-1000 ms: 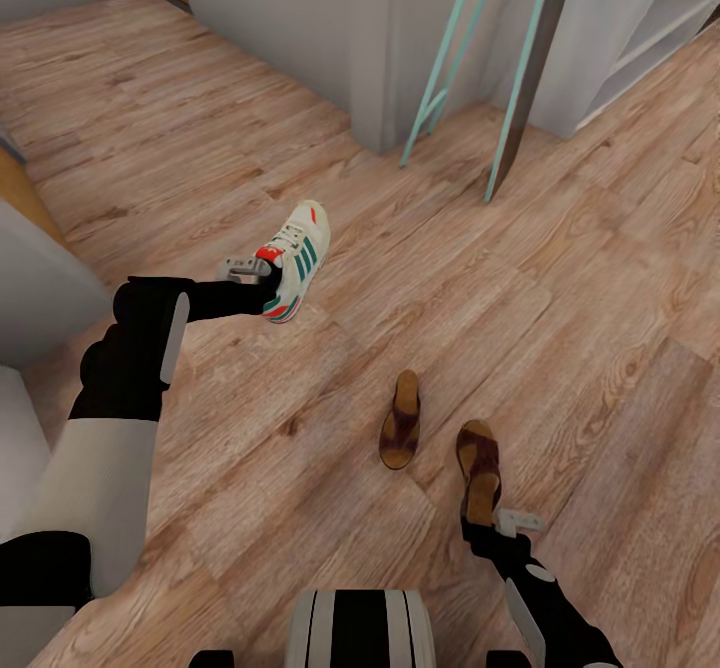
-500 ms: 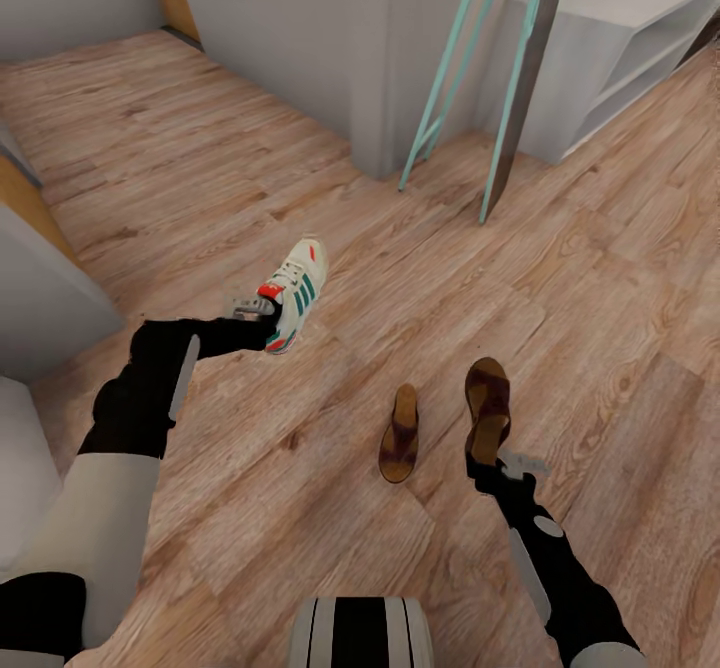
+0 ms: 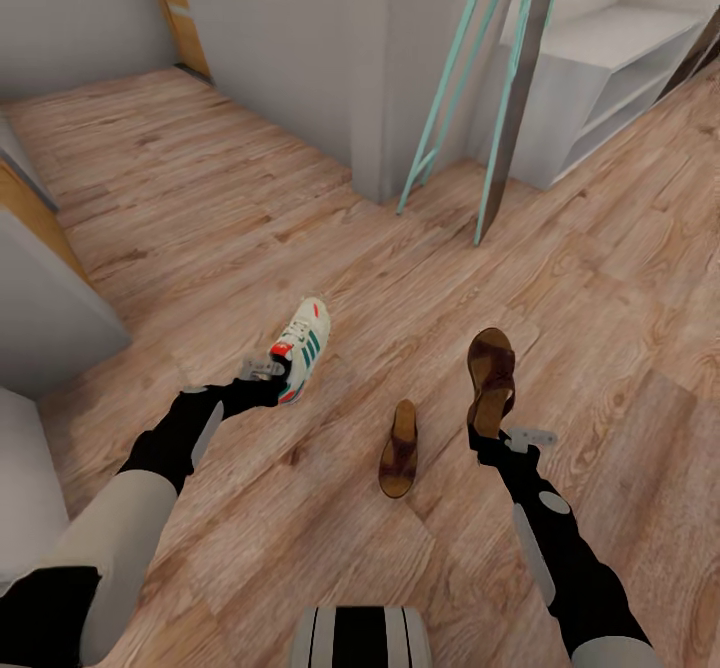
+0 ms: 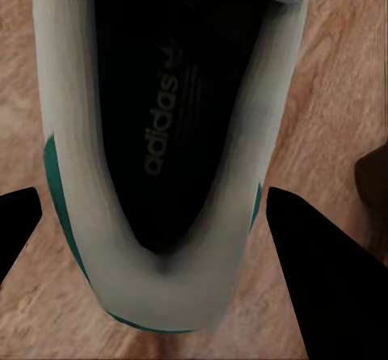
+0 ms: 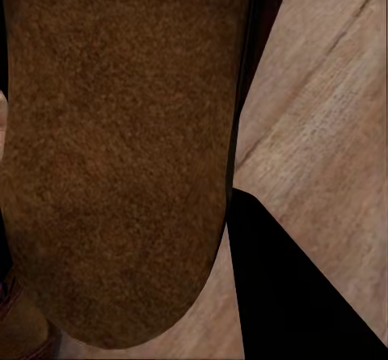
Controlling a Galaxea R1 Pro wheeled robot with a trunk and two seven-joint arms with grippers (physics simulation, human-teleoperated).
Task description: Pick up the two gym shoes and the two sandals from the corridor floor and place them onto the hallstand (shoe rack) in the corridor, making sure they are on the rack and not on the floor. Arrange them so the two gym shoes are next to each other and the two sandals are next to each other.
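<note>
Both arms loaded, this looks like the carry step. Left gripper (image 3: 268, 374) is clamped on the heel of one gym shoe (image 3: 303, 346), toe pointing away from the robot; the left wrist view looks straight into the shoe opening (image 4: 162, 109) with a finger on each side. Right gripper (image 3: 497, 438) grips the heel end of one sandal (image 3: 491, 378); the right wrist view shows its brown footbed (image 5: 113, 150) close up. Both appear held above the corridor floor (image 3: 250, 218), though lift height is hard to judge. Second sandal (image 3: 400, 448) lies on the floor between the arms. Pale shelved unit (image 3: 600, 78) at far right, probably the hallstand, partly behind a teal-legged frame (image 3: 470, 78). Next: drive toward it, keep both grips, and set each item on a shelf with room beside it for its mate.
</note>
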